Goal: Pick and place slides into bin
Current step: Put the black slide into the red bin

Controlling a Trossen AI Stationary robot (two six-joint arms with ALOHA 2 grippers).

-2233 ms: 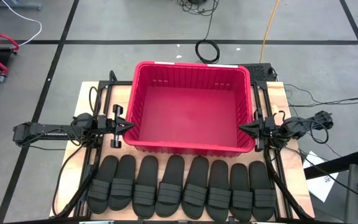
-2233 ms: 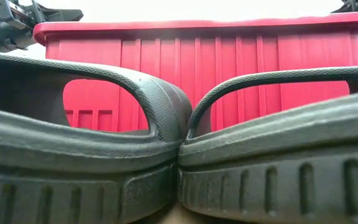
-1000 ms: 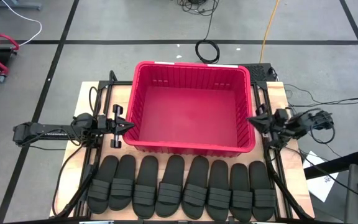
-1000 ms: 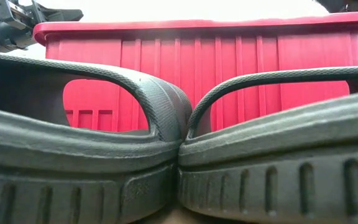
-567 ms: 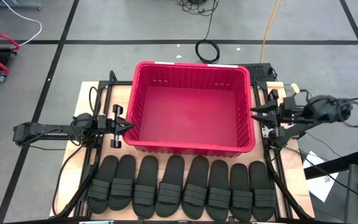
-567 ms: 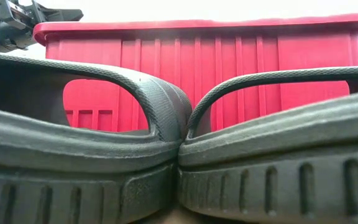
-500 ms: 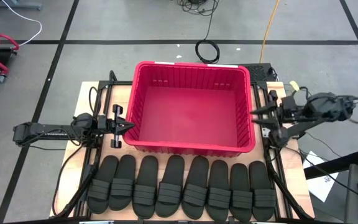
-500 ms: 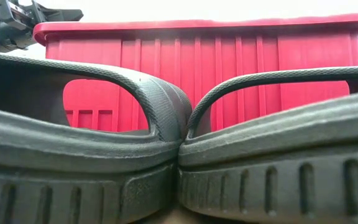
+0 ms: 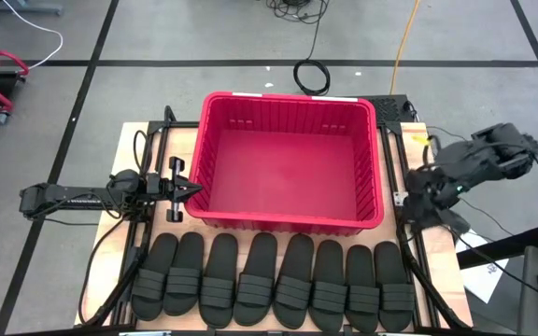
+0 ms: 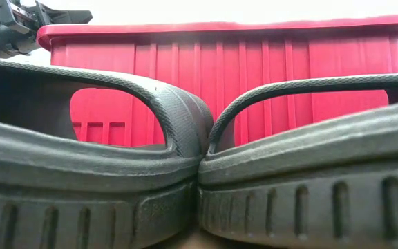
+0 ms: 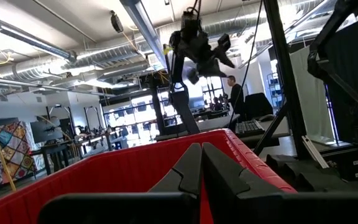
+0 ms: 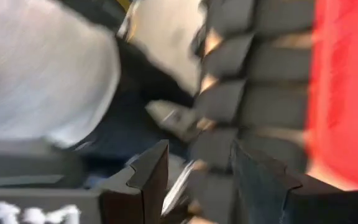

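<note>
Slides (image 9: 274, 285): being lined up along the near edge, in front of the bin (image 9: 288, 163), nearer than both claws.
Right gripper (image 12: 197, 177): being held spread apart, empty, right of the bin.
Left gripper (image 9: 197, 189): being kept clenched, empty, at the bin's left wall.

High view overhead; low view level, close — both share bin (image 9: 288, 159).

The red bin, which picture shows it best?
The high view: the whole bin shows from above, empty inside. The low view shows only its front wall behind two slides. The left wrist view catches just a wall and rim, and the right wrist view a blurry red edge.
</note>
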